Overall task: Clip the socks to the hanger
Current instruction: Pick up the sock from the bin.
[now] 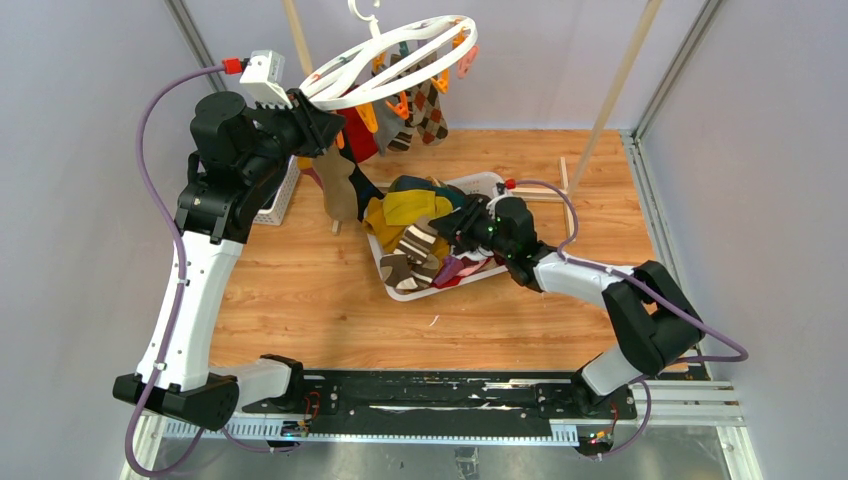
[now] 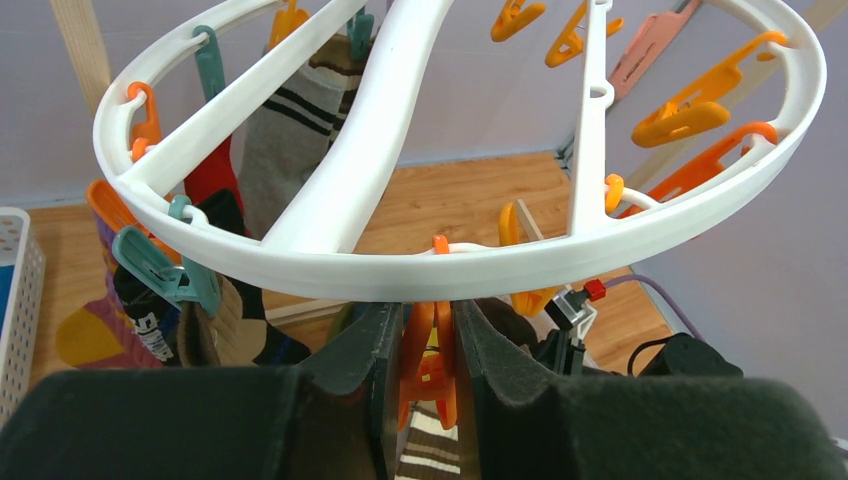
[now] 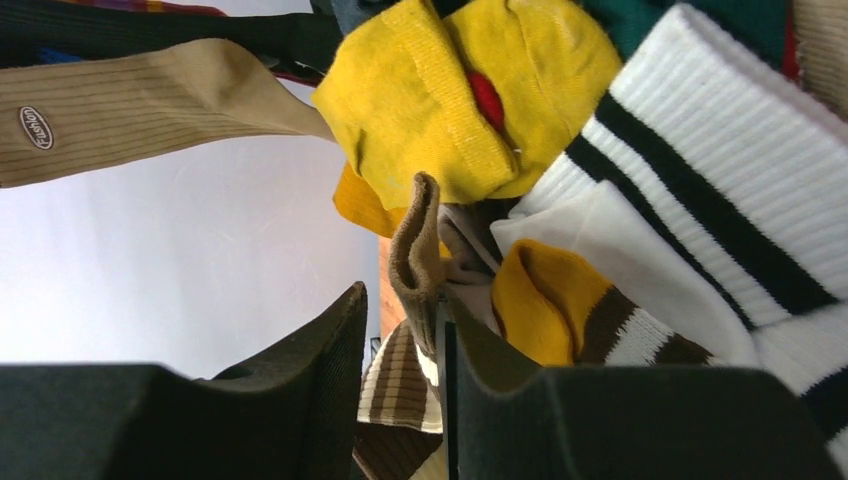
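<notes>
L: my left tool [image 2: 425, 330] clenched on an orange clip [image 2: 428, 378] beneath the hanger [image 2: 470, 265] rim; R: my right tool [image 3: 402, 300] parted around a brown sock cuff [image 3: 418, 250]; socks [image 1: 420, 225] heaped in white tray [image 1: 398, 292] on the bench [image 1: 300, 290]

The left arm [image 1: 195, 290] and right arm [image 1: 585, 277] had white link shells joined by black, rounded joint housings. A purple cable [image 1: 150, 100] with a red plug [image 1: 232, 66] trailed along each arm. The left gripper [image 2: 425, 310] had dark, wedge-shaped fingers [image 2: 350, 350].

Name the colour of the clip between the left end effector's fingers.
Orange clip; clearest in the left wrist view.
</notes>
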Controlling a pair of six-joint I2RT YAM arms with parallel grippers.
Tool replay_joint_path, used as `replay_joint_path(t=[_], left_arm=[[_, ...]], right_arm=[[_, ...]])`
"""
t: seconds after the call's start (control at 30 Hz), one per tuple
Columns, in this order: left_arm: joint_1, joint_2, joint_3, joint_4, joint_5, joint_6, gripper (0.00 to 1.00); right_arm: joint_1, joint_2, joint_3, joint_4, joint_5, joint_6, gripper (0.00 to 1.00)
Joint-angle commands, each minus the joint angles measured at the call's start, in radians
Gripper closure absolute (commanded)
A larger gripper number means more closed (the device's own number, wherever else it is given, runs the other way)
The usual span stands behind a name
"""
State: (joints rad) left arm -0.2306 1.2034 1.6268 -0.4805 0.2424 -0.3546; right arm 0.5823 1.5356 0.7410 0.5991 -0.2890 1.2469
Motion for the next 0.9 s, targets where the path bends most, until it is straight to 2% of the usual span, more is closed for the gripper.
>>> replay_joint_path(t=[0.0,0.13,0.3,0.5,0.63,0.87], left_arm=[[0.006,-0.011,0.008,-0.036,-0.002,0.018,0.91],[0.005,-0.009,0.01,-0.038,-0.003,0.021,0.92],[0.006,-0.005,0.01,-0.039,-0.002,0.017,0.92],[0.006,-0.005,0.004,-0.042,-0.005,0.015,0.92],[0.006,-0.006,0.004,-0.044,-0.004,0.006,0.92],[0.006,0.006,0.014,-0.069,0.004,-0.019,0.93]], right_arm=[[0.014,-0.003,0.004,0.031,0.012,-0.021,0.73],[0.036,-0.027,0.07,-0.112,0.071,-0.129,0.85],[0.044,-0.044,0.136,-0.204,0.118,-0.233,1.0],[0.119,-0.109,0.332,-0.439,0.21,-0.569,1.0],[0.253,-0.208,0.364,-0.452,0.376,-0.834,1.0],[0.416,-0.291,0.37,-0.528,0.517,-0.998,1.0]])
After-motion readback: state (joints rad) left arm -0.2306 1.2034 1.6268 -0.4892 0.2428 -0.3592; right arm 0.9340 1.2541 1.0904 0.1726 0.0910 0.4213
